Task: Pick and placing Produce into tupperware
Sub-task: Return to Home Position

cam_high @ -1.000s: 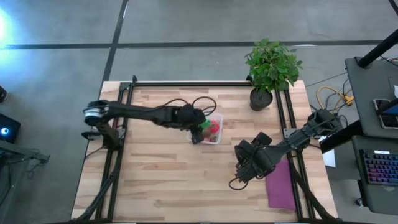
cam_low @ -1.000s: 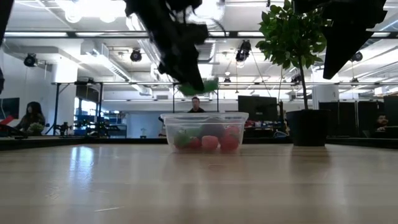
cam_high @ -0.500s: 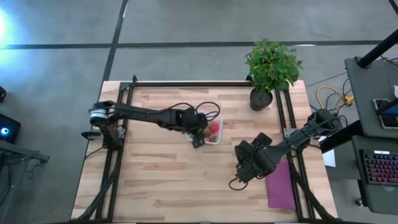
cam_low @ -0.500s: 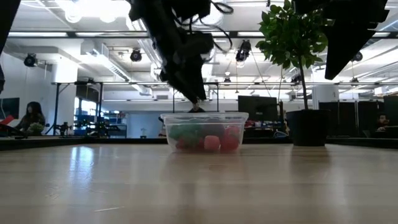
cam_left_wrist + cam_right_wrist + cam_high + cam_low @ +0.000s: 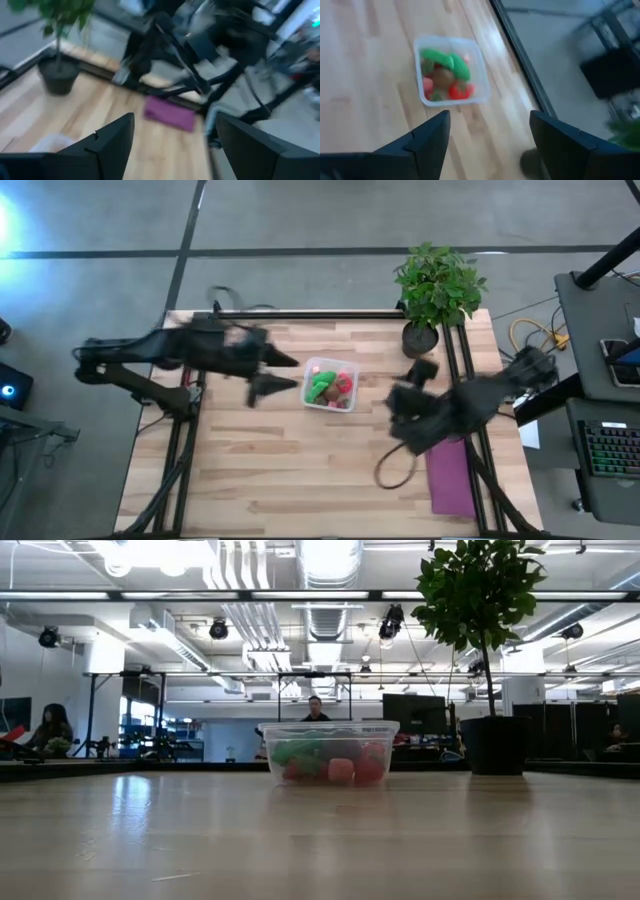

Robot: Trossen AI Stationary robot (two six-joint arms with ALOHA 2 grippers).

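The clear tupperware (image 5: pixel 330 384) stands on the table's middle, also seen in the low view (image 5: pixel 328 752) and the right wrist view (image 5: pixel 450 70). Inside it lies the produce: a green oblong piece (image 5: pixel 446 61), a brown kiwi (image 5: pixel 440 76) and red pieces (image 5: pixel 460 91). My left gripper (image 5: pixel 276 374) hangs open to the left of the tupperware, nothing between its fingers (image 5: pixel 175 145). My right gripper (image 5: pixel 400 402) hovers open to the right of the tupperware, also empty (image 5: pixel 490 145). Neither arm shows in the low view.
A potted plant (image 5: pixel 436 290) stands at the table's far right corner. A flat purple cloth (image 5: pixel 450 477) lies by the near right edge. Black rails (image 5: pixel 300 313) frame the table's far, left and right sides. Bare wood lies in front of the tupperware.
My left gripper has opened and let go of the green piece, which now lies in the tupperware. It has then drawn back toward the table's left edge and risen out of the low view. My right arm has lifted and swung toward the far edge.
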